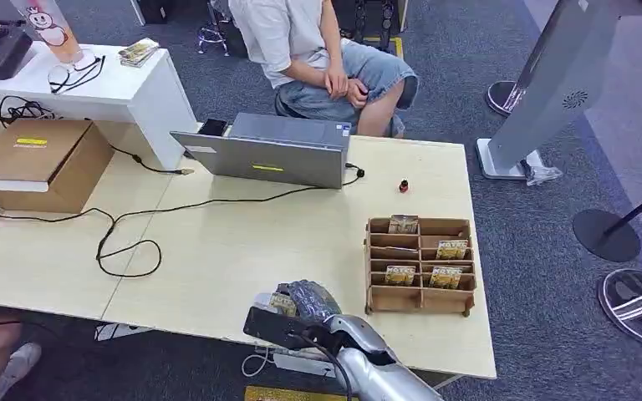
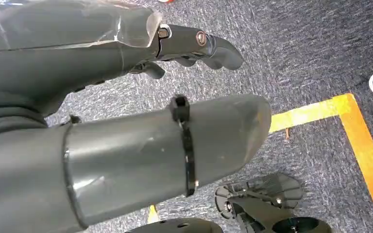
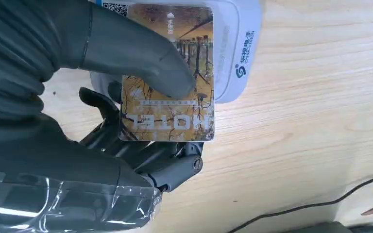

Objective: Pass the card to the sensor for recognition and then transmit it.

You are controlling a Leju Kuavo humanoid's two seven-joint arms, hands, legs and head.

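Observation:
My right hand (image 1: 305,302) is at the near edge of the wooden table (image 1: 217,251), left of the card rack. It pinches a yellow-brown hotel card (image 3: 171,120) between the thumb (image 3: 141,58) on top and the fingers underneath. The card lies over a white card sensor (image 3: 239,43) with a blue-green logo; part of the sensor is hidden by the card. In the head view the card (image 1: 282,302) and the white sensor (image 1: 262,299) peek out left of the hand. My left hand (image 2: 126,97) hangs over the carpet floor, fingers apart, holding nothing.
A wooden slotted rack (image 1: 420,266) with several cards stands right of my hand. Farther back are a grey laptop (image 1: 267,150), a small red-capped bottle (image 1: 403,185), a looping black cable (image 1: 125,246) and a cardboard box (image 1: 42,163). A person (image 1: 326,58) sits behind the table.

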